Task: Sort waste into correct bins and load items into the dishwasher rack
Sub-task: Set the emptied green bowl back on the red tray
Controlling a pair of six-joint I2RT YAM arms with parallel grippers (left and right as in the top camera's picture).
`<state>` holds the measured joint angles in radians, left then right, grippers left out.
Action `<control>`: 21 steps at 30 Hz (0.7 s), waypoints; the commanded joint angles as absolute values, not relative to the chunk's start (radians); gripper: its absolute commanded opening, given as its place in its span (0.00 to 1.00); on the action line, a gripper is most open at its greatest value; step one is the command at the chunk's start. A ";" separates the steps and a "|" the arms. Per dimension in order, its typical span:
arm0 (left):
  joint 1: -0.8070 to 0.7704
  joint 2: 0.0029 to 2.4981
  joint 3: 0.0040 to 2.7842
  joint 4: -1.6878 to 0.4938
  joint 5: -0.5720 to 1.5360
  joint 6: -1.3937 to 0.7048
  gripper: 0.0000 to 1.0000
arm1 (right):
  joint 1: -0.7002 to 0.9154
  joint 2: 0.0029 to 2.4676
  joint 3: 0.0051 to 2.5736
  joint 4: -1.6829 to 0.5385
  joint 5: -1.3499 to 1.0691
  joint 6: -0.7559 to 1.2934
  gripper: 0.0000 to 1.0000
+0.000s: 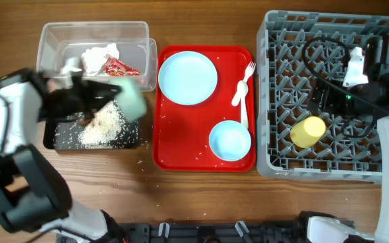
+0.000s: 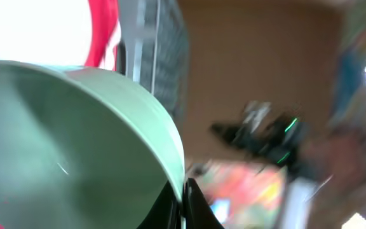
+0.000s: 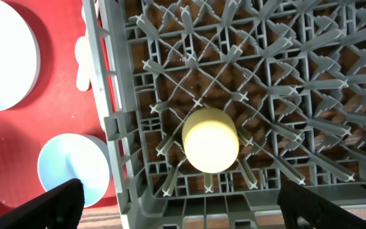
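Pale green and tipped on its side, one bowl [image 1: 134, 101] hangs in the left claw [image 1: 117, 91] over the black tub [image 1: 63, 138]; the tilt looks meant to shed its leavings, for a heap of rice [image 1: 103, 127] with brown bits lies in the tub right below it; the left wrist view is badly blurred, yet it shows a dark finger [image 2: 192, 205] pinched on the bowl's rim, so this claw is clamped on the bowl. Behind the black tub and touching it stands the clear tub [image 1: 53, 40], holding the tissue [image 1: 100, 54] and the wrapper [image 1: 121, 67]; dry waste there and food waste in the black one, as I read the sorting. On the tray [image 1: 164, 158] wait the plate [image 1: 188, 77], the fork [image 1: 243, 86] and the second bowl [image 1: 229, 142], laid apart from each other so each can be taken alone. The rack [image 1: 275, 40] sits just right of the tray, the cup [image 1: 308, 131] lodged among its pegs near the front; the right claw [image 3: 180, 197] hovers above that cup with fingers spread wide and nothing between them.

Room is tight on the left: the black tub's right edge is just beside the tray, and stray grains already dot the worktop [image 1: 201, 202] there; a careless swing could scatter more. The held bowl's likely path to the rack crosses the tray and must clear the rack's raised wall; peg rows left of the cup look free, while the right arm and its cable fill the far side.
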<state>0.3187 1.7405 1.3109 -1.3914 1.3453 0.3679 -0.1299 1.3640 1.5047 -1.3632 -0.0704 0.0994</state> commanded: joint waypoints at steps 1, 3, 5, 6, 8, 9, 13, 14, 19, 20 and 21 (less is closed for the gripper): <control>0.105 1.702 1.307 -1.245 1.108 0.190 0.04 | -0.132 1.368 1.512 -1.359 -0.080 0.082 1.00; -0.039 1.702 1.307 -1.110 0.888 -0.017 0.04 | -0.132 1.368 1.512 -1.362 -0.080 0.082 1.00; -0.162 1.702 1.307 -1.043 0.660 -0.167 0.04 | -0.132 1.368 1.512 -1.363 -0.080 0.081 1.00; -0.212 1.702 1.307 -1.031 0.569 -0.216 0.04 | -0.132 1.368 1.512 -1.362 -0.080 0.081 1.00; -0.300 1.702 1.307 -1.013 0.423 -0.295 0.04 | -0.132 1.368 1.512 -1.362 -0.080 0.081 1.00; -0.344 1.703 1.307 -1.001 0.356 -0.328 0.04 | -0.132 1.368 1.512 -1.362 -0.080 0.081 1.00; -0.491 1.712 1.307 -0.968 0.094 -0.432 0.04 | -0.132 1.368 1.512 -1.359 -0.080 0.082 1.00; -0.524 1.721 1.307 -0.968 0.027 -0.440 0.04 | -0.132 1.368 1.512 -1.358 -0.080 0.082 1.00; -0.622 1.772 1.307 -0.919 -0.024 -0.439 0.04 | -0.132 1.368 1.512 -1.354 -0.080 0.081 1.00; -0.635 1.778 1.307 -0.909 -0.024 -0.439 0.04 | -0.132 1.368 1.512 -1.354 -0.080 0.081 1.00; -0.648 1.783 1.307 -0.900 -0.024 -0.439 0.04 | -0.132 1.368 1.512 -1.354 -0.080 0.081 1.00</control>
